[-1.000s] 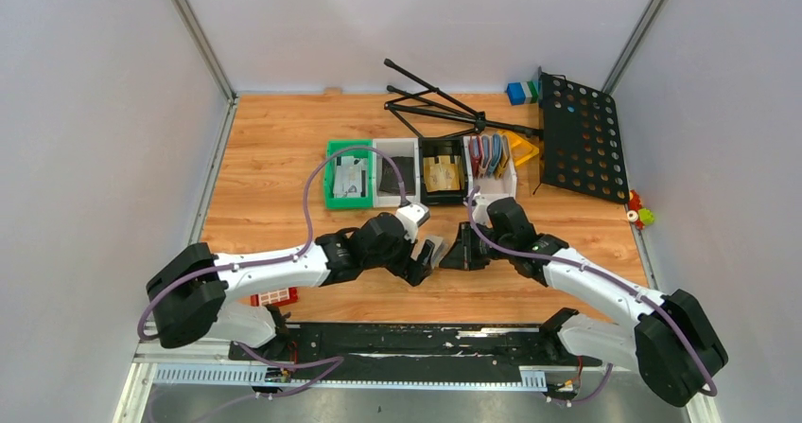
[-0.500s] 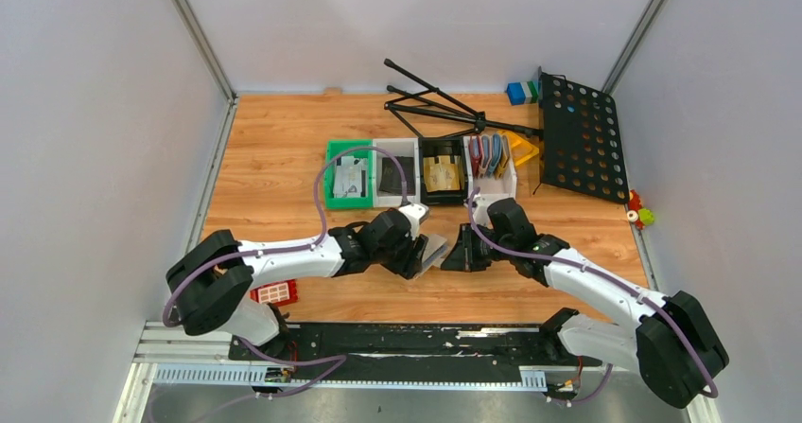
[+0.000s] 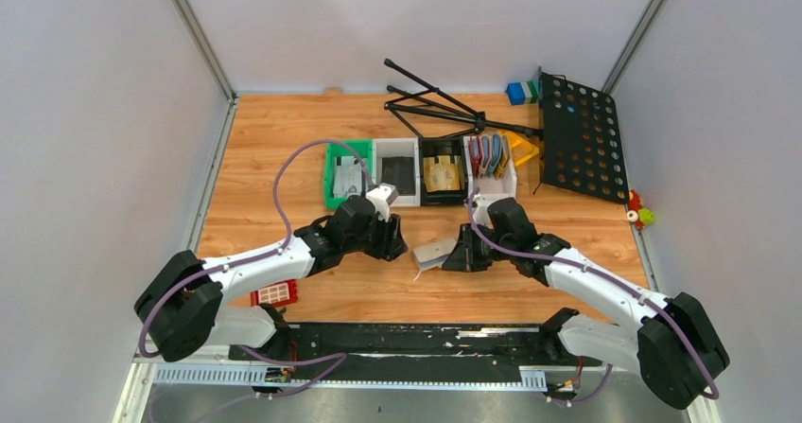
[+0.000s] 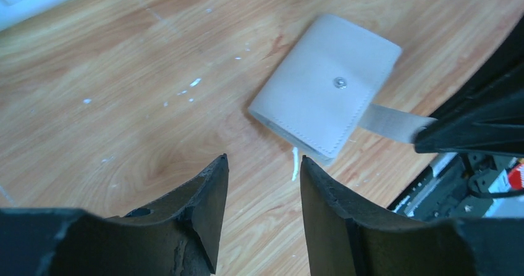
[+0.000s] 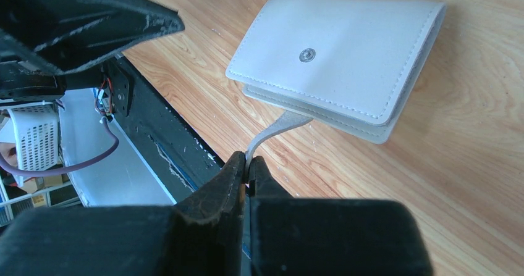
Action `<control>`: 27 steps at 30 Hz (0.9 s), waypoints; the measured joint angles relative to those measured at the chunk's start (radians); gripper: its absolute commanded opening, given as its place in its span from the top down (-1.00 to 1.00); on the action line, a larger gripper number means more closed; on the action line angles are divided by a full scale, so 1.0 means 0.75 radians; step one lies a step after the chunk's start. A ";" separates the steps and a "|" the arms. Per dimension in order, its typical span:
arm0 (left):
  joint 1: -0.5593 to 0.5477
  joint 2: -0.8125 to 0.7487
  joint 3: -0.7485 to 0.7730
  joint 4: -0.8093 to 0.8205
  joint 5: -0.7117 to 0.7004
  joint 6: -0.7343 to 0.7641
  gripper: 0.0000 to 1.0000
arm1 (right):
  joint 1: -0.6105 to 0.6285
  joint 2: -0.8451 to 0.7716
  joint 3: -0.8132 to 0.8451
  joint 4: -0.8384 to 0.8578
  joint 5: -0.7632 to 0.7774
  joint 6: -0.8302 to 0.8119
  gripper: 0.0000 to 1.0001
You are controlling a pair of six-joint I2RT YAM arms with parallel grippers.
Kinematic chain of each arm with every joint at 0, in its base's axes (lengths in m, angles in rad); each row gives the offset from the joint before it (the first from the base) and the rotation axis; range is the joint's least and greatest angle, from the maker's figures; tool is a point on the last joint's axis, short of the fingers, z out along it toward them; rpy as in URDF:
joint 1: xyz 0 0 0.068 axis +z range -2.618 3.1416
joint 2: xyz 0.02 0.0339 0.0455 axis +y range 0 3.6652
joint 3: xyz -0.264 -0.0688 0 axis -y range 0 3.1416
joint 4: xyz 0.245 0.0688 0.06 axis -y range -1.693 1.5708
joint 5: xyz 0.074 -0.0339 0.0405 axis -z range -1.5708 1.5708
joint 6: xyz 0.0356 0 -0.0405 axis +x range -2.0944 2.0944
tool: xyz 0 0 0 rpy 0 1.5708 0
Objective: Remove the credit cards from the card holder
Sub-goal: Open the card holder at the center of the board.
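One folded card holder (image 5: 346, 54), tab (image 5: 278, 128) pinched by right hand (image 5: 248, 165) (snap stud (image 5: 306, 55) up); left hand (image 4: 262, 168) released.

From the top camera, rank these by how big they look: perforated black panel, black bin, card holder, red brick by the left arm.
1. perforated black panel
2. black bin
3. card holder and red brick: they look about alike, so I won't rank them.

The top camera is looking down from six o'clock, far off; both wrist cameras are closely sharing the card holder (image 4: 327, 94), around one o'clock.
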 measured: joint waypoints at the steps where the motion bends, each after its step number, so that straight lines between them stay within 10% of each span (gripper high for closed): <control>1: 0.000 -0.003 0.001 0.014 0.030 0.016 -0.25 | 0.000 0.000 0.000 0.000 0.000 0.000 1.00; 7: -0.058 -0.004 0.001 0.026 0.082 0.183 -0.65 | 0.000 0.000 0.001 0.001 -0.009 -0.003 1.00; 27: -0.212 0.273 0.332 -0.142 0.155 0.543 -0.37 | 0.000 0.000 0.013 0.003 -0.058 0.003 1.00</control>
